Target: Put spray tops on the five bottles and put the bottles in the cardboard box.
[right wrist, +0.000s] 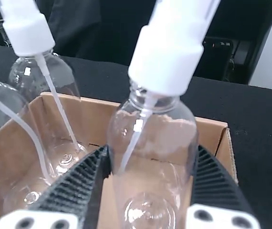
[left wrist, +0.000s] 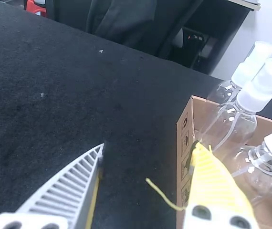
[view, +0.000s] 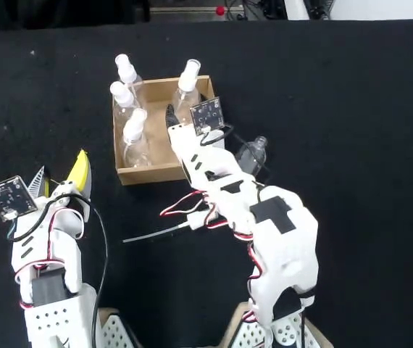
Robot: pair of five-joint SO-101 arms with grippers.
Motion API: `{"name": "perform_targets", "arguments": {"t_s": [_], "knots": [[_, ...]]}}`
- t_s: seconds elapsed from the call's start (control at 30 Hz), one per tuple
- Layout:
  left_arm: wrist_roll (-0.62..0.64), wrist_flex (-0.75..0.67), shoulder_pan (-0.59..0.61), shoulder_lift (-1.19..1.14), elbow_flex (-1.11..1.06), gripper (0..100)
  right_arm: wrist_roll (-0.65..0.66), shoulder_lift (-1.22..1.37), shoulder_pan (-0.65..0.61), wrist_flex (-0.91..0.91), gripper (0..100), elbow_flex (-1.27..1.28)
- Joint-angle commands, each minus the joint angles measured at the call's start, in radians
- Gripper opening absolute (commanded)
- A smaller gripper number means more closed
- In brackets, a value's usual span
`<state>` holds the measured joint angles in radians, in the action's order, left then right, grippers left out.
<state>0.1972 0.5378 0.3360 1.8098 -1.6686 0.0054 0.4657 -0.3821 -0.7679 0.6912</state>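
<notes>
The right end effector pinches a clear spray-topped bottle between its 2 black jaws, upright at the right side of the cardboard box. 3 other spray-topped bottles stand in the box's left side. A 5th, uncapped bottle sits on the black desk just beside that arm, and 1 loose spray top lies near it. The left end effector hangs spread and empty, left of the box.
</notes>
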Motion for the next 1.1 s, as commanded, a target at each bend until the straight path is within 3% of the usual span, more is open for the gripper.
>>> {"name": "perform_targets", "arguments": {"t_s": [0.0,0.93,1.07], "knots": [[-0.008,-0.017,0.013,0.011,-0.004,27,0.005,-0.012,-0.018,0.000,22.0,-0.053],[-0.008,-0.017,0.013,0.011,-0.004,27,0.006,-0.013,-0.057,-0.002,22.2,-0.056],[-0.008,-0.017,0.013,0.011,-0.004,27,0.006,-0.013,-0.055,0.002,28.2,-0.053]]}}
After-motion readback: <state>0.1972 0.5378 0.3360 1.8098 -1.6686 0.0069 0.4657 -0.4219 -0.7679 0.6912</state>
